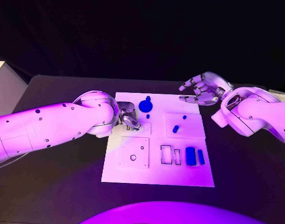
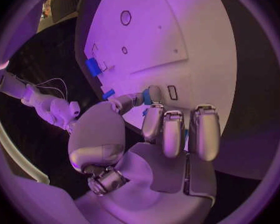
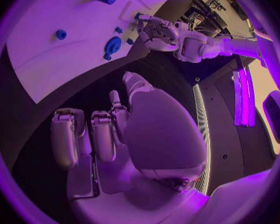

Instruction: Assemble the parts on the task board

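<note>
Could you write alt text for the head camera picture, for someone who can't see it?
Two white robot arms reach over a white task board on a black table. The left hand hovers low over the board's left side; the right hand hovers open beyond its far right corner. Small blue parts sit on the board.

No text, label or number can be read anywhere.

parts (image 1: 190, 155) on task board (image 1: 157, 175), table (image 1: 55, 186) beneath

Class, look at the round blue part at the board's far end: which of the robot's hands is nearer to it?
Left. The left hand is held low over the task board beside the round blue part; the right hand hovers off the board's far corner.
</note>
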{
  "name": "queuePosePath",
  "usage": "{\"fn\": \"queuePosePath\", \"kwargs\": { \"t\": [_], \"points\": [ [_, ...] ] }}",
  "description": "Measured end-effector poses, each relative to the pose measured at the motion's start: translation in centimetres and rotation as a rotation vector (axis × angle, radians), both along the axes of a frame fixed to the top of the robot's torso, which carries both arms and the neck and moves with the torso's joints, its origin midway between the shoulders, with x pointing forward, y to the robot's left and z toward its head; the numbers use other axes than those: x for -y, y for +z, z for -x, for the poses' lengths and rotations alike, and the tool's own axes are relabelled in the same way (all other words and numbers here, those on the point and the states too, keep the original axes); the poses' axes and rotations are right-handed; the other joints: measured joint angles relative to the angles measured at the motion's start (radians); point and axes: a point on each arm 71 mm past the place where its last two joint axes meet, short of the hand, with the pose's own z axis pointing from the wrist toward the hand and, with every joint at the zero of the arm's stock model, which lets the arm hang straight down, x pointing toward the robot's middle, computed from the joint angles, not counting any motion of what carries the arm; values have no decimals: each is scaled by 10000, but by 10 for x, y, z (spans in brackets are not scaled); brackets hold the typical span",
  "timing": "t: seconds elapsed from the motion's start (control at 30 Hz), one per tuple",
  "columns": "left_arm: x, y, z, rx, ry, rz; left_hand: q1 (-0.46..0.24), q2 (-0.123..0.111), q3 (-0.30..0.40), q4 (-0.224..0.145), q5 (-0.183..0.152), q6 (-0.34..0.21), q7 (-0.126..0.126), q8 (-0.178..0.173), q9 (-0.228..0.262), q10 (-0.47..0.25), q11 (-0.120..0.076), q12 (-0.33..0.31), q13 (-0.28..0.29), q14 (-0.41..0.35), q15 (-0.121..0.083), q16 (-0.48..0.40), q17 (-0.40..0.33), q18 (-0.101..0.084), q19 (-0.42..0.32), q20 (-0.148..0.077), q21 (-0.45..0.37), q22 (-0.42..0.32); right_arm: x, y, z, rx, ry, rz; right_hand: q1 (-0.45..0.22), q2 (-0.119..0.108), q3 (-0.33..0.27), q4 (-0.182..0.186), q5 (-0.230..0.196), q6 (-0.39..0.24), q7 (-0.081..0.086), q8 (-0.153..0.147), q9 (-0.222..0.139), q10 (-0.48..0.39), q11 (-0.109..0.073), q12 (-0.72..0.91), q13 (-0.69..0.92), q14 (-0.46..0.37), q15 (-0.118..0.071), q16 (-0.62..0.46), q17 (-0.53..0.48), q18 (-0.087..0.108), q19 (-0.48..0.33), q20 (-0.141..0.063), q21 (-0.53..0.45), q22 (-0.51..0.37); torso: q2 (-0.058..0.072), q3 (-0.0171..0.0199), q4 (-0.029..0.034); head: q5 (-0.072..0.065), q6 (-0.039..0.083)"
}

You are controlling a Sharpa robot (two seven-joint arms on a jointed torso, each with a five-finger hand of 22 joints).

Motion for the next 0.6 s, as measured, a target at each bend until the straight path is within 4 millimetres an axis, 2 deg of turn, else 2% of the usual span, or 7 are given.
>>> {"fn": "queuePosePath", "kwargs": {
  "t": [0.6],
  "points": [
    [2,-1,-3,-101,78,48,-42,42,-60,-60,72,64,-14,46,8,19,22,0,-4,0,1,0,0,0,-1,0,0,0,0,0,0,-9,8,5,-5,-4,109,-1,81,0,0,0,-15,0,0,0,-2,0,0,0,-2,0,0,0,0,-2,3,10,-9,9,-9]
  ]
}}
